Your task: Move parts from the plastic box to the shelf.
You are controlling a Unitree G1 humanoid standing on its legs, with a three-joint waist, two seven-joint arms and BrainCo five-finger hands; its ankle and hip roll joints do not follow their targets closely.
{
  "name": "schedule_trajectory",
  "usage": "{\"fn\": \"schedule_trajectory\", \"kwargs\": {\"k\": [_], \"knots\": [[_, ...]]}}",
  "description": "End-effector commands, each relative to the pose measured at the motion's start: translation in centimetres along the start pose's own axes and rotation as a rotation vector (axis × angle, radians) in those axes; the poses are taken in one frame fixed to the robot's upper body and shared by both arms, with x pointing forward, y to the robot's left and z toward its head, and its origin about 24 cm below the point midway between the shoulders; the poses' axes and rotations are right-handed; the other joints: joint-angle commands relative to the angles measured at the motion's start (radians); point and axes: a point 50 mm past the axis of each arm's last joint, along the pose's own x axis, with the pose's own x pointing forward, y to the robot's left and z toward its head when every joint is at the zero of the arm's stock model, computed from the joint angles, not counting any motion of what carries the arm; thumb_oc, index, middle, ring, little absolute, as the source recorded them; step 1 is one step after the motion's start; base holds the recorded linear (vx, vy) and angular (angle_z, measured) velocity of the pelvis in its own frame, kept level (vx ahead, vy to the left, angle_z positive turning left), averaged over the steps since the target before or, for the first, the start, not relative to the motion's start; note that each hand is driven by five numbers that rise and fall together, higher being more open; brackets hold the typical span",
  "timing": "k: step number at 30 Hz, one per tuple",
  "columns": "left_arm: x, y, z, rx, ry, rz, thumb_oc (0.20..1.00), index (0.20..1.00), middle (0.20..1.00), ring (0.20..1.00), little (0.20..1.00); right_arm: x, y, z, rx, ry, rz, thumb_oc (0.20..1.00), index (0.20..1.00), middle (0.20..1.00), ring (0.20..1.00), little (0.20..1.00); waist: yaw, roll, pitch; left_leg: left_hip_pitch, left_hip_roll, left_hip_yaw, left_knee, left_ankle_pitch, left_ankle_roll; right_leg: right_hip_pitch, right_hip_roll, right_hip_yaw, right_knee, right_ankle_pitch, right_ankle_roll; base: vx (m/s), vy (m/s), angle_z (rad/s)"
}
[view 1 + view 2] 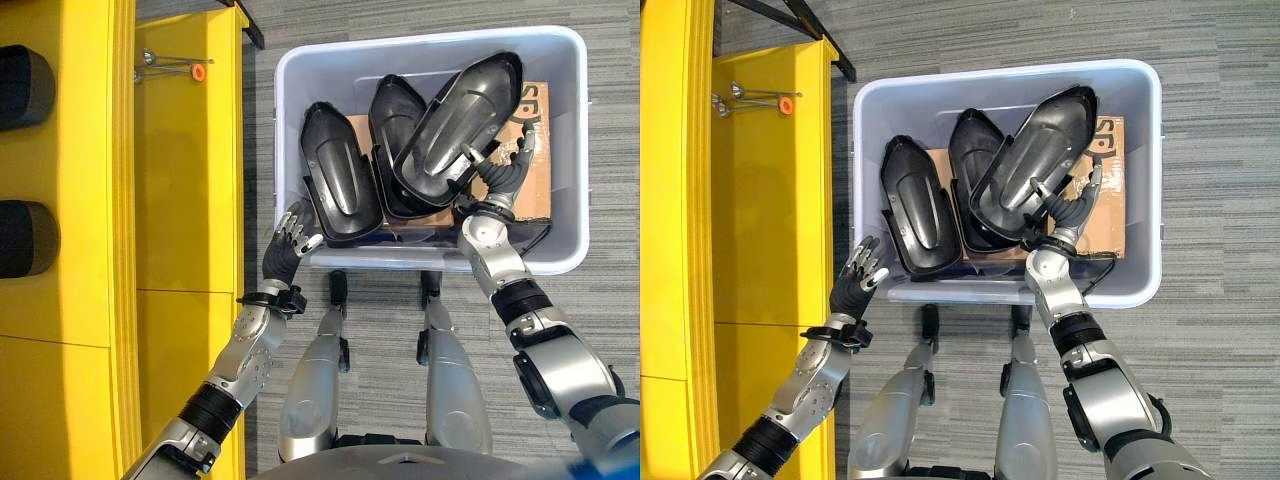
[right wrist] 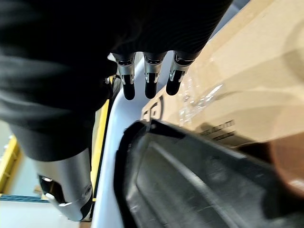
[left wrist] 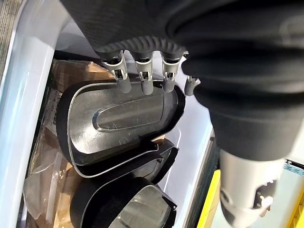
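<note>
- The plastic box [image 1: 430, 262] sits in the upper right of the left eye view on grey carpet; the yellow shelf [image 1: 180, 180] runs down the left side of the frame, just beside the box.
- Three black moulded parts lie in the box on a sheet of cardboard [image 1: 525, 150]: a left part [image 1: 340, 185] near the box's left wall, a middle part [image 1: 392, 115] half covered, and a raised part [image 1: 462, 115] tilted up over the middle one.
- The right robot hand [image 1: 507, 172] is inside the box at the lower edge of the raised part. Its fingers are spread open beside that edge and do not grip it; in the right wrist view the part's rim lies close below fairly straight fingertips [image 2: 149, 88].
- The left robot hand [image 1: 292, 240] hovers at the box's near-left corner with fingers spread and relaxed, holding nothing; in the left wrist view its fingertips [image 3: 124, 85] reach just to the rim of the left part.
- Handling, as a judgement: the parts look like stiff, hollow plastic shells, light for their bulk and not fragile. The glossy skin is likely slippery, and the long shape would swing from a one-end grip.
- The raised rim is the best place to take hold, with fingers hooked over the lip and the thumb inside; a second hand at the far end would steady it.
- A small orange-tipped tool [image 1: 175, 68] lies on the shelf at the upper left.
</note>
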Motion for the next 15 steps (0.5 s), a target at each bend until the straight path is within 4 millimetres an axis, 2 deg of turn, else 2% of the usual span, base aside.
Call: {"fn": "schedule_trajectory", "kwargs": {"k": [1,10,15], "knots": [[-0.5,-0.5,1.2,0.016,-0.056,-0.037,1.000,1.000,1.000,1.000,1.000,0.4,1.3,1.8,0.058,-0.057,0.007,1.000,1.000,1.000,1.000,1.000,0.007,-0.009,-0.039,-0.055,-0.008,0.003,0.079,-0.046,0.017,-0.042,-0.050,-0.022,0.139,-0.103,0.037,0.00,0.000,0.00],[-0.4,-0.6,1.5,0.009,-0.067,-0.044,1.000,1.000,1.000,1.000,1.000,0.0,2.5,1.0,0.009,-0.020,0.055,1.000,1.000,1.000,1.000,1.000,0.018,-0.006,-0.028,-0.076,-0.012,-0.004,0.088,-0.045,0.019,-0.057,-0.052,-0.028,0.147,-0.106,0.036,0.00,0.000,0.01],[-0.3,-0.5,1.4,0.011,-0.061,-0.038,1.000,1.000,1.000,1.000,1.000,0.2,2.1,0.0,0.040,0.058,0.025,1.000,1.000,1.000,1.000,1.000,0.021,-0.003,-0.023,-0.085,-0.014,-0.010,0.089,-0.043,0.019,-0.059,-0.054,-0.035,0.147,-0.106,0.035,0.00,0.000,0.03]]}}
